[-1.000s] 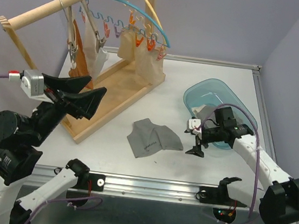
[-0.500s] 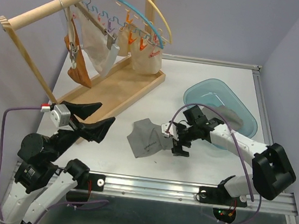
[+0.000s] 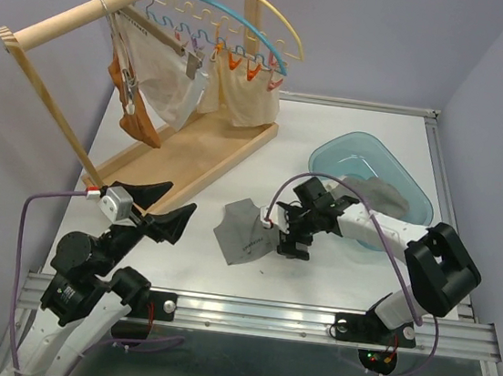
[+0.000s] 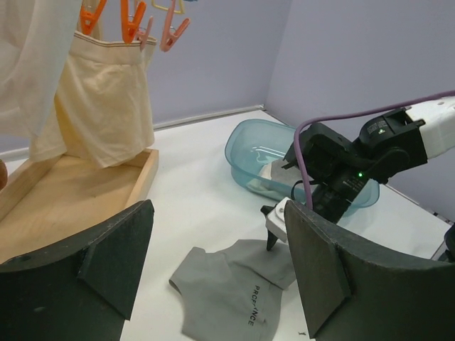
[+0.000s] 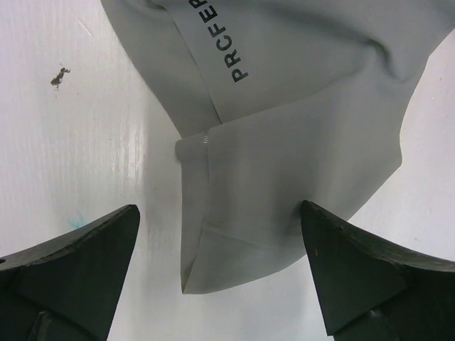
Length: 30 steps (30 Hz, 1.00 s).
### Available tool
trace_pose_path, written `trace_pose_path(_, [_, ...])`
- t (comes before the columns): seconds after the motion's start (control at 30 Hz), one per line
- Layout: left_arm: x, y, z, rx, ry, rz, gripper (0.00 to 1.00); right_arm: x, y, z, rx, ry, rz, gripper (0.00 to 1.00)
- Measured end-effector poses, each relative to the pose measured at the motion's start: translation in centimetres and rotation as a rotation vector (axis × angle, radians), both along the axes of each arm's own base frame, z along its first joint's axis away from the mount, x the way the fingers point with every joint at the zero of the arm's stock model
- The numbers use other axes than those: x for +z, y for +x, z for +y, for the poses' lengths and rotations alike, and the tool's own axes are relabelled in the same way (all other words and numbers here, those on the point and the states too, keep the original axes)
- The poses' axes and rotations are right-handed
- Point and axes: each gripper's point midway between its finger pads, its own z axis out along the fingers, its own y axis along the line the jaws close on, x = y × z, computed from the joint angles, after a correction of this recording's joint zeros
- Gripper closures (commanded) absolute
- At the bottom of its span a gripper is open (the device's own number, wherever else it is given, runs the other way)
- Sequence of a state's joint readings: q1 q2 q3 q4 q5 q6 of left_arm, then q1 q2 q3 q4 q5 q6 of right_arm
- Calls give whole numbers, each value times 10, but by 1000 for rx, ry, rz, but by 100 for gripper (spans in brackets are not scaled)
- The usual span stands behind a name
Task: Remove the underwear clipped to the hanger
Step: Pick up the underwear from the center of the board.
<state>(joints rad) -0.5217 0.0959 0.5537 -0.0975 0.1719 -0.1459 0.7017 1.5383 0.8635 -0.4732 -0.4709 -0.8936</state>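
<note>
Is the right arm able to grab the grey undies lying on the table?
Probably yes. The right gripper hangs just over the edge of the grey underwear with its jaws wide open, and nothing lies between them and the cloth on the table.

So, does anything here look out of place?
Yes: one pair of grey cloth briefs lies crumpled on the white table beside the blue plastic tub, not in it. The right tool, open, is poised over its edge.
</note>
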Motion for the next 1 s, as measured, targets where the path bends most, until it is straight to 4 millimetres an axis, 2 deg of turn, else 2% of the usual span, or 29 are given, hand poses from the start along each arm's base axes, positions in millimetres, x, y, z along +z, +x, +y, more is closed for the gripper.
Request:
trace_pose_path(0.3, [2, -1, 3, 10, -3, -15, 14, -11, 4, 0, -30, -36, 10, 0])
trace_pose_path(0.43, [2, -1, 3, 13, -4, -15, 14, -13, 9, 4, -45, -43, 10, 5])
trace_pose_path(0.5, [2, -1, 4, 16, -7, -18, 14, -12, 13, 6, -60, -43, 6, 10])
trace_pose_path(0.6, [4, -3, 5, 18, -12, -25, 14, -12, 19, 9, -84, -45, 2, 26])
trace_pose_path(0.63, [4, -2, 5, 18, -11, -24, 14, -12, 21, 9, -96, -48, 3, 37])
trace_pose_path(0.67, [3, -2, 5, 19, -11, -23, 14, -12, 22, 10, -108, -50, 4, 41])
trace_pose_path(0.8, [3, -2, 5, 20, -11, -23, 14, -15, 29, 12, -145, -59, 9, 71])
trace_pose_path(0.83, [3, -2, 5, 21, -11, -23, 14, -15, 30, 13, -153, -58, 8, 85])
trace_pose_path(0.87, [3, -2, 6, 21, -11, -23, 14, -15, 31, 13, -159, -59, 6, 91])
trace_pose_path(0.93, [3, -2, 6, 23, -12, -22, 14, -15, 32, 12, -166, -62, 5, 99])
trace_pose_path(1.0, [3, -2, 6, 24, -12, -22, 14, -14, 32, 12, -169, -62, 2, 99])
